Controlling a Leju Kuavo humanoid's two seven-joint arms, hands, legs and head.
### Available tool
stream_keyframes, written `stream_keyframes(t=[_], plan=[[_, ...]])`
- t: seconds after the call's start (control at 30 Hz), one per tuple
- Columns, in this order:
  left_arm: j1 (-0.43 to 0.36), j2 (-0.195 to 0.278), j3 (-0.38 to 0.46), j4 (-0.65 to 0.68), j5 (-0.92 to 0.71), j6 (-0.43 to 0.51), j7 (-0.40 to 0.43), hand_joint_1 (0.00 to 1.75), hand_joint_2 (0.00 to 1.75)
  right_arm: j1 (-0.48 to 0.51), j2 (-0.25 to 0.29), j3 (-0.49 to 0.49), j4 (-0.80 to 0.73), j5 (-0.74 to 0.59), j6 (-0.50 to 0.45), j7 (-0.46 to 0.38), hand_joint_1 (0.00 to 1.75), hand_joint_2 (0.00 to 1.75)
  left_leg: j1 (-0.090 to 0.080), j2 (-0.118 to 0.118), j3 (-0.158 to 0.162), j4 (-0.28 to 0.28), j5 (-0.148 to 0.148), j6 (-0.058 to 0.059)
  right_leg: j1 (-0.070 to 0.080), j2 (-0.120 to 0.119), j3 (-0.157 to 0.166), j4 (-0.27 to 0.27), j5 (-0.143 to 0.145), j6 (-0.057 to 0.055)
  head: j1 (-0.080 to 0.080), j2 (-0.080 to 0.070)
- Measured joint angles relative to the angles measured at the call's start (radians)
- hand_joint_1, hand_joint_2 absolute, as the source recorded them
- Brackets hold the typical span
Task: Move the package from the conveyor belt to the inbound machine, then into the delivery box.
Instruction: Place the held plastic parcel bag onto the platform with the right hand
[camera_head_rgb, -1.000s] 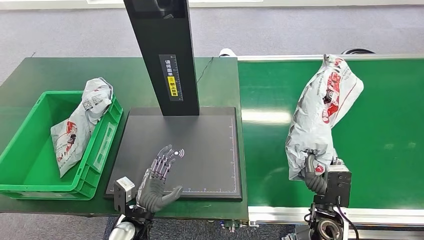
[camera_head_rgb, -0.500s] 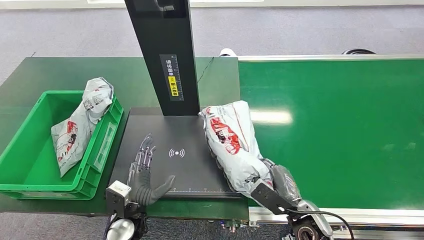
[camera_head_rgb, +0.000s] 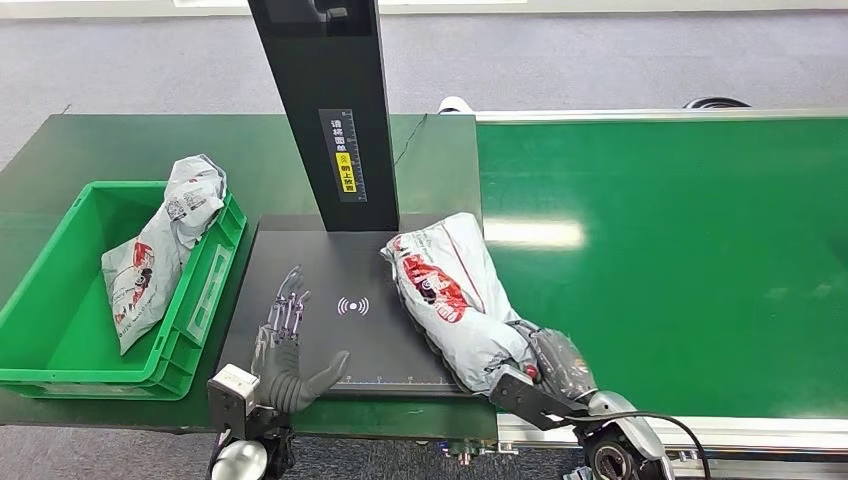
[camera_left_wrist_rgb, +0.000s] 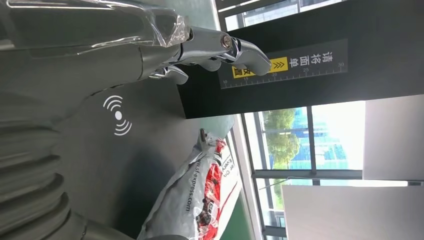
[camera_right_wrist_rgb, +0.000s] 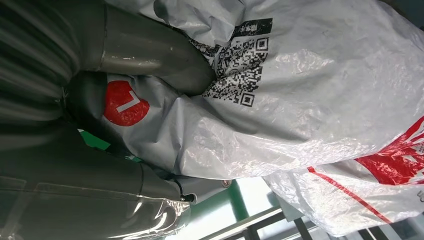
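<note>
Fingers of the right hand (camera_head_rgb: 553, 362) are clamped around the near end of a grey courier bag (camera_head_rgb: 452, 295) printed in red; the right wrist view shows the thumb (camera_right_wrist_rgb: 150, 52) pressed into the plastic beside a printed QR code (camera_right_wrist_rgb: 240, 65). From that grip the bag stretches away toward eleven o'clock, lying across the right part of the black scanning pad (camera_head_rgb: 330, 250) of the inbound machine, its far end close to the foot of the machine's black column (camera_head_rgb: 325, 110). At nine o'clock from the bag, past the white wireless symbol (camera_head_rgb: 352, 306), the left hand (camera_head_rgb: 290, 350) hovers above the pad with fingers spread, holding nothing. Farther toward nine o'clock sits the green delivery box (camera_head_rgb: 60, 330), with another grey bag (camera_head_rgb: 160, 250) leaning inside it. At three o'clock is the green conveyor belt (camera_head_rgb: 680, 250).

By my reading, the belt-to-machine step is nearly finished. Next the bag probably must be carried toward nine o'clock, over the box's rim, perhaps via the left hand.
</note>
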Motion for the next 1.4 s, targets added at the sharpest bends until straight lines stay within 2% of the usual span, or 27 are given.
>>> stream_keyframes(t=[0.13, 0.3, 0.47, 0.63, 0.8, 0.93, 1.1, 1.23, 1.27, 1.37, 1.4], plan=[[-0.001, 0.003, 0.0, 0.002, 0.03, -0.014, 0.0, 0.0, 1.75, -0.044, -0.049, 0.041, 0.021, 0.052, 0.001, 0.012, 1.75, 1.75, 0.0, 0.0, 0.0, 0.0, 0.0, 0.0, 0.0, 0.0, 0.0, 0.0, 0.0, 0.0, 0.0, 0.0], [-0.011, 0.007, -0.004, 0.016, 0.056, -0.031, -0.006, 0.0, 1.75, -0.186, -0.139, 0.124, 0.112, 0.041, 0.026, -0.038, 1.75, 1.75, 0.0, 0.0, 0.0, 0.001, 0.001, 0.001, -0.001, 0.0, 0.0, 0.0, 0.002, 0.002, 0.0, 0.0], [-0.04, 0.014, -0.028, 0.054, 0.081, -0.04, -0.015, 0.0, 1.75, -0.34, -0.168, 0.233, 0.228, -0.001, 0.077, -0.089, 1.75, 1.75, 0.0, 0.0, 0.0, 0.001, 0.001, 0.001, 0.0, 0.0, 0.0, 0.0, 0.002, 0.002, 0.0, 0.0], [-0.07, 0.019, -0.049, 0.088, 0.102, -0.042, -0.015, 0.0, 1.75, -0.485, -0.167, 0.34, 0.327, -0.028, 0.116, -0.1, 1.75, 1.75, 0.0, 0.0, 0.0, 0.001, 0.002, 0.001, 0.0, 0.0, 0.0, 0.0, 0.002, 0.002, 0.0, 0.0], [-0.089, 0.018, -0.063, 0.108, 0.105, -0.044, -0.01, 0.0, 1.75, -0.571, -0.155, 0.425, 0.398, -0.08, 0.164, -0.138, 1.75, 1.75, 0.0, 0.0, -0.001, 0.001, 0.002, 0.002, 0.0, 0.0, 0.0, 0.0, 0.002, 0.002, 0.0, 0.0], [-0.102, 0.018, -0.072, 0.12, 0.106, -0.044, -0.007, 0.0, 1.75, -0.607, -0.125, 0.482, 0.442, -0.145, 0.217, -0.188, 1.75, 1.75, 0.0, 0.0, -0.001, 0.002, 0.002, 0.002, 0.0, 0.0, 0.0, 0.0, 0.002, 0.002, 0.0, 0.0], [-0.105, 0.019, -0.073, 0.121, 0.113, -0.043, 0.004, 0.0, 1.75, -0.639, -0.077, 0.537, 0.493, -0.213, 0.269, -0.211, 1.75, 1.75, 0.0, 0.0, -0.001, 0.001, 0.002, 0.002, 0.0, 0.0, -0.001, 0.0, 0.002, 0.002, 0.0, 0.0], [-0.105, 0.019, -0.073, 0.121, 0.117, -0.044, 0.006, 0.0, 1.75, -0.644, -0.039, 0.571, 0.537, -0.235, 0.273, -0.221, 1.75, 1.75, 0.0, 0.0, -0.001, 0.001, 0.002, 0.002, 0.0, 0.0, -0.001, 0.001, 0.002, 0.002, 0.0, 0.0], [-0.105, 0.019, -0.073, 0.121, 0.117, -0.043, 0.006, 0.0, 1.75, -0.645, -0.031, 0.579, 0.549, -0.236, 0.266, -0.223, 1.63, 1.75, 0.0, 0.0, -0.001, 0.001, 0.002, 0.002, 0.0, 0.0, -0.001, 0.001, 0.002, 0.002, 0.0, 0.0], [-0.102, 0.021, -0.073, 0.121, 0.115, -0.036, 0.007, 0.0, 1.75, -0.647, -0.012, 0.599, 0.582, -0.219, 0.194, -0.2, 0.32, 1.75, 0.0, 0.0, -0.001, 0.001, 0.002, 0.002, 0.0, 0.0, -0.001, 0.001, 0.002, 0.002, 0.0, 0.0], [-0.098, 0.022, -0.073, 0.119, 0.113, -0.033, 0.007, 0.0, 1.75, -0.648, -0.007, 0.604, 0.591, -0.205, 0.152, -0.181, 0.0, 1.75, 0.0, 0.0, -0.001, 0.001, 0.002, 0.002, 0.0, 0.0, -0.001, 0.001, 0.002, 0.002, 0.0, 0.0]])
